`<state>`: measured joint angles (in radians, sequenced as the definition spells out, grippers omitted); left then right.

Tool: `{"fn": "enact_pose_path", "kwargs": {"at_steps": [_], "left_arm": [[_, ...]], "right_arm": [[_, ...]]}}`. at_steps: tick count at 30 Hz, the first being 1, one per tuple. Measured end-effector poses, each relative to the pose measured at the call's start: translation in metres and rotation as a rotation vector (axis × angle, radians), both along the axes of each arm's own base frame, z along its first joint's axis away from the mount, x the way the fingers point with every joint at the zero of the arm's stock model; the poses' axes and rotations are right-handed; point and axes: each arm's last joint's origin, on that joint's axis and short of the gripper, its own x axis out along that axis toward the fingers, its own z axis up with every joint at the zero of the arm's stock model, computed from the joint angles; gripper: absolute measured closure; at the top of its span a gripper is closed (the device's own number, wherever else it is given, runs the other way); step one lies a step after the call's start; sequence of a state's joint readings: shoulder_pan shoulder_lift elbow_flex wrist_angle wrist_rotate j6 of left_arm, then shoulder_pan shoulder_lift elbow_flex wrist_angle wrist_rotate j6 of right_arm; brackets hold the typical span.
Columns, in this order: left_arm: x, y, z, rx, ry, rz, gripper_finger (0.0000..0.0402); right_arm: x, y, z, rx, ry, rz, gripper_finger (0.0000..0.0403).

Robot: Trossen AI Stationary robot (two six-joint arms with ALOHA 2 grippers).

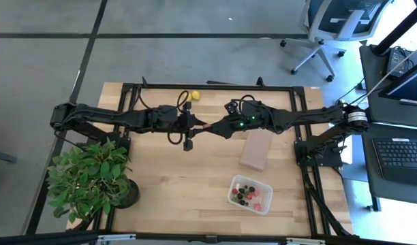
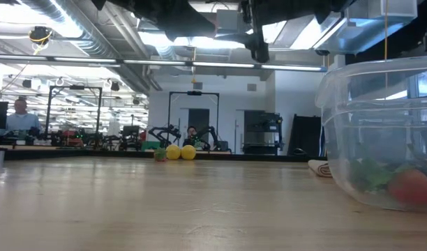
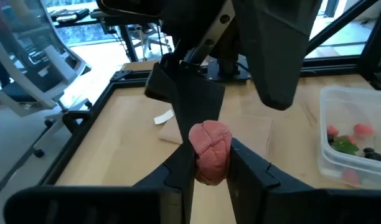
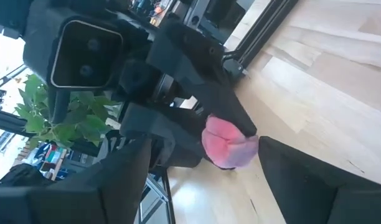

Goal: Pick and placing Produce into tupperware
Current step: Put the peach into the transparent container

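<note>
A pinkish-red produce piece (image 3: 210,146) hangs high over the middle of the table, where both arms meet. My left gripper (image 1: 197,128) is shut on it. My right gripper (image 1: 212,127) faces it from the table's right, open, with a finger on either side of the piece (image 4: 228,144). The clear tupperware (image 1: 249,194) stands at the near right of the table with several red and dark pieces and something green inside. It fills the right of the low view (image 2: 381,132). Yellow lemon-like pieces (image 1: 195,95) lie by the far edge. My left gripper pinches the produce piece by its two sides (image 3: 197,158) between its two fingertips (image 3: 178,171). The fingers come nearly level from the table's left. The piece is lifted clear, high above the tabletop. My right gripper: one fingertip (image 4: 265,144) lies close against the piece, and whether it touches I cannot tell.
A folded pinkish-brown cloth (image 1: 256,150) lies right of centre, between the grippers and the tupperware. A leafy potted plant (image 1: 93,180) stands at the near left corner. A black frame (image 1: 208,86) runs round the table. Bare wood lies below the grippers.
</note>
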<state>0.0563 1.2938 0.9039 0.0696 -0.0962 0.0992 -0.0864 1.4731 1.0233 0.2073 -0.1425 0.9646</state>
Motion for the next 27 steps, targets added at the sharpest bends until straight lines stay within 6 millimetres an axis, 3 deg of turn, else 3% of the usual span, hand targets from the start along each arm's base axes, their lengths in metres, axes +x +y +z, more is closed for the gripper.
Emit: {"fn": "enact_pose_path", "kwargs": {"at_steps": [5, 18, 27], "left_arm": [[0.0005, 0.0, 0.0015, 0.016, -0.013, -0.005, 0.0325], [0.0014, 0.0002, 0.0045, 0.026, -0.047, -0.003, 0.032], [0.0009, -0.0003, 0.0034, 0.009, -0.036, -0.013, 0.0312]], "right_arm": [[0.0017, -0.0002, -0.0015, 0.0, -0.003, 0.0, 0.0132], [0.0027, 0.0, -0.0022, -0.025, -0.006, 0.017, 0.0261], [0.0027, 0.0, -0.0024, -0.05, -0.007, 0.024, 0.0282]]}}
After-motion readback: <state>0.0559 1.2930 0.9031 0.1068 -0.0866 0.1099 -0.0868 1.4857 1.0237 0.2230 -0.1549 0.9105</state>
